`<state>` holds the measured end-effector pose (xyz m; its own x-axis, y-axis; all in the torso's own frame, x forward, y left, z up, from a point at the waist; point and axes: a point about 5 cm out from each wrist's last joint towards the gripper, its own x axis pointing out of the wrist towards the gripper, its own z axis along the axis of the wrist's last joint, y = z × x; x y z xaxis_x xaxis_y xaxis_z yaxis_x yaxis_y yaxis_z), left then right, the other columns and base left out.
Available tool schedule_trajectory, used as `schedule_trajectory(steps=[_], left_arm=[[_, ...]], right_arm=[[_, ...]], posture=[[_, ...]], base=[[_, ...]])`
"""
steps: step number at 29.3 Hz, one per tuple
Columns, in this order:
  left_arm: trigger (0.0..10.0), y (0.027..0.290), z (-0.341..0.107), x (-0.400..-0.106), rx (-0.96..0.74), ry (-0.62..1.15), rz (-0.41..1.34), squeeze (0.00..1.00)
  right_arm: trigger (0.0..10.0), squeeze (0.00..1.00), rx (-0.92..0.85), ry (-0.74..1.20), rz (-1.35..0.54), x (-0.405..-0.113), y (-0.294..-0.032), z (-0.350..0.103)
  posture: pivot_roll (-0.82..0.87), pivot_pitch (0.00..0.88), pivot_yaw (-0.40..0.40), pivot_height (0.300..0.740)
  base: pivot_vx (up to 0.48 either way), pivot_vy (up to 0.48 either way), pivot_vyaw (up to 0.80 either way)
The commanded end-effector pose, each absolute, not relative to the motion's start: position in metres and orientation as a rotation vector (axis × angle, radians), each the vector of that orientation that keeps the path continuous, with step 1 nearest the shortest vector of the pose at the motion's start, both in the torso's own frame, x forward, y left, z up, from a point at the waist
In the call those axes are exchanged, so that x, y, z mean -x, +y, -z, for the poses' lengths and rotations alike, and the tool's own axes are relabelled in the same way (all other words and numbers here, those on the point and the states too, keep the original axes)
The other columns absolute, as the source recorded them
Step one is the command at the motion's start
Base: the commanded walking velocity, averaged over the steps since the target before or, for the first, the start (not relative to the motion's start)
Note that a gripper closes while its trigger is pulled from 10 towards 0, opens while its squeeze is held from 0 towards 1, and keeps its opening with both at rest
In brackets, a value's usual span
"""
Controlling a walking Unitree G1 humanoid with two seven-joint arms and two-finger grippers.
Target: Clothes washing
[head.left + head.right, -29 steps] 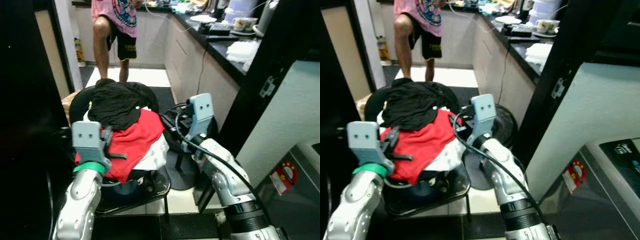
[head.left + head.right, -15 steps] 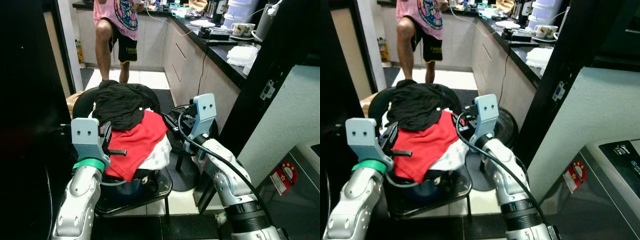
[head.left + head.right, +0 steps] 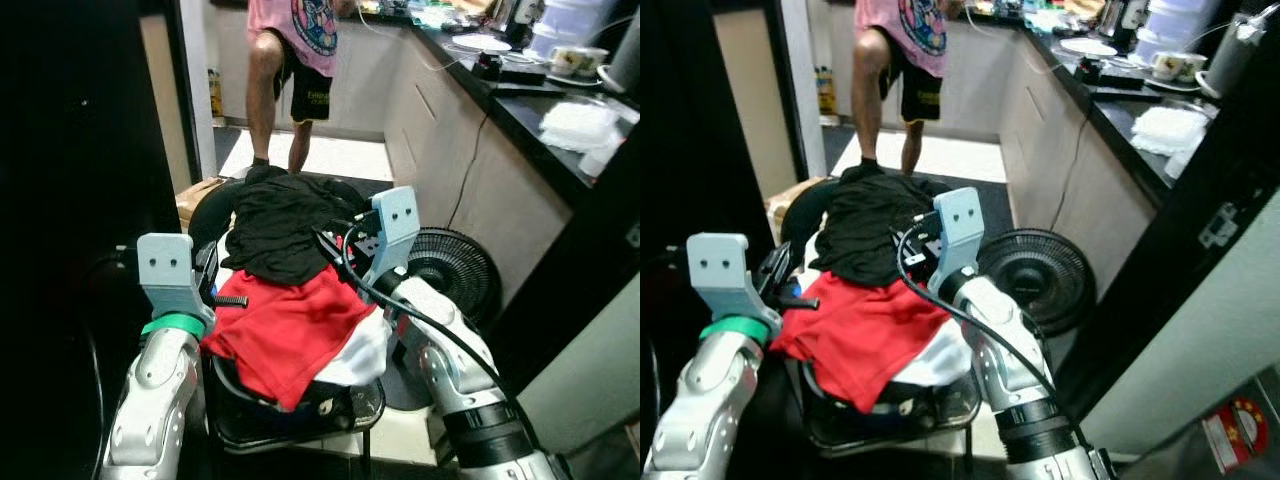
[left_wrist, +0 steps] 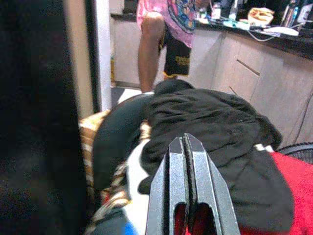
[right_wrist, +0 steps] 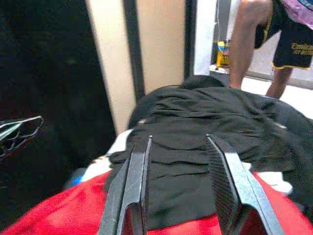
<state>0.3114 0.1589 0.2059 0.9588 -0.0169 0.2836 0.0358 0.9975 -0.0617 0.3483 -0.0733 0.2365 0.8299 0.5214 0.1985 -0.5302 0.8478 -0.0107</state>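
Observation:
A pile of clothes fills a dark basket (image 3: 300, 412) on a black stool: a black garment (image 3: 285, 225) on top, a red garment (image 3: 290, 335) below it, and a white one (image 3: 366, 356) at the right. My left gripper (image 3: 229, 300) is shut with nothing in it, at the pile's left edge; in the left wrist view its fingertips (image 4: 185, 140) point at the black garment (image 4: 215, 122). My right gripper (image 3: 340, 243) is open just above the seam between black and red cloth; the right wrist view shows its fingers (image 5: 137, 171) spread over the black garment (image 5: 195, 127).
A person (image 3: 300, 60) in a pink shirt and black shorts stands beyond the pile. A floor fan (image 3: 450, 270) sits to the right, under the dark kitchen counter (image 3: 545, 100). A black wall (image 3: 70, 200) closes the left side. A cardboard box (image 3: 200, 195) lies behind the basket.
The camera has swung left, so the pile sits more central. My right gripper has moved from beside the pile's right edge to over the clothes. The left gripper has moved too.

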Motion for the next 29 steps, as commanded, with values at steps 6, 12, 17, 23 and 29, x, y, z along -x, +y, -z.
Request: schedule_trajectory(steps=[6,12,17,23,29], left_arm=[[10.0,0.157,-0.202,-0.312,0.081,-0.264,0.057,0.0],[10.0,0.154,-0.207,-0.31,0.117,-0.298,0.111,0.0],[10.0,0.155,-0.206,-0.31,0.116,-0.301,0.118,0.0],[10.0,0.155,-0.203,-0.311,0.063,-0.294,0.121,0.0],[10.0,0.155,-0.203,-0.314,0.042,-0.287,0.126,0.0]], right_arm=[[10.0,0.0,-0.068,-0.185,-0.527,-0.349,-0.079,-0.235],[10.0,0.0,-0.103,-0.176,-0.517,-0.351,-0.08,-0.235],[10.0,0.0,-0.104,-0.177,-0.528,-0.351,-0.08,-0.235],[10.0,1.0,-0.052,-0.105,-0.677,-0.351,-0.068,-0.223],[10.0,1.0,0.0,-0.022,-0.722,-0.366,-0.054,-0.212]], posture=[[-0.01,0.034,-0.035,0.74],[0.0,0.025,-0.036,0.74],[0.0,0.017,-0.033,0.74],[-0.02,0.014,-0.028,0.74],[-0.02,0.051,-0.04,0.74]], base=[[0.125,0.0,0.0],[0.0,0.0,0.0],[0.0,0.0,0.0],[0.0,0.0,0.0],[0.0,0.0,0.0]])
